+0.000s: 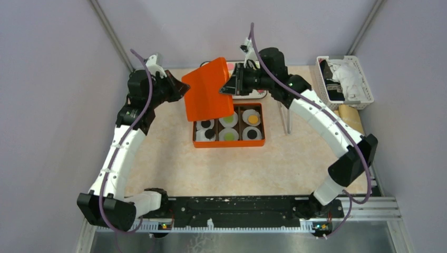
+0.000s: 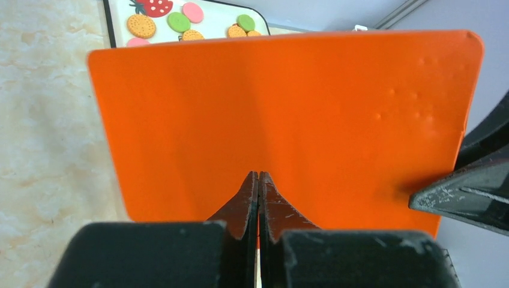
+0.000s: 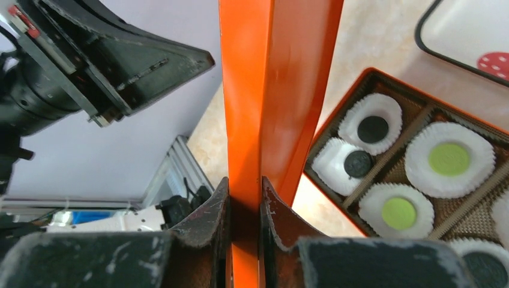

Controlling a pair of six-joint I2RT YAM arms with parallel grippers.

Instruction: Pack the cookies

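Note:
My right gripper (image 1: 230, 84) (image 3: 245, 183) is shut on the edge of the orange lid (image 1: 208, 92) (image 3: 264, 90) and holds it tilted above the left end of the orange box (image 1: 229, 143) (image 3: 339, 120). My left gripper (image 1: 182, 88) (image 2: 259, 175) is shut, with its tips at the lid's broad face (image 2: 288, 108); I cannot tell if they touch. In the box, white paper cups hold cookies: black (image 1: 205, 124) (image 3: 373, 128), green (image 1: 228, 121) (image 3: 451, 159) and orange (image 1: 253, 119). More loose cookies (image 2: 179, 21) lie on the tray behind the lid.
The white tray (image 2: 114, 24) with strawberry prints sits behind the box, mostly hidden in the top view by the lid and right gripper. A white basket (image 1: 345, 79) of cloth stands at the back right, with a tan roll (image 1: 350, 118) in front of it.

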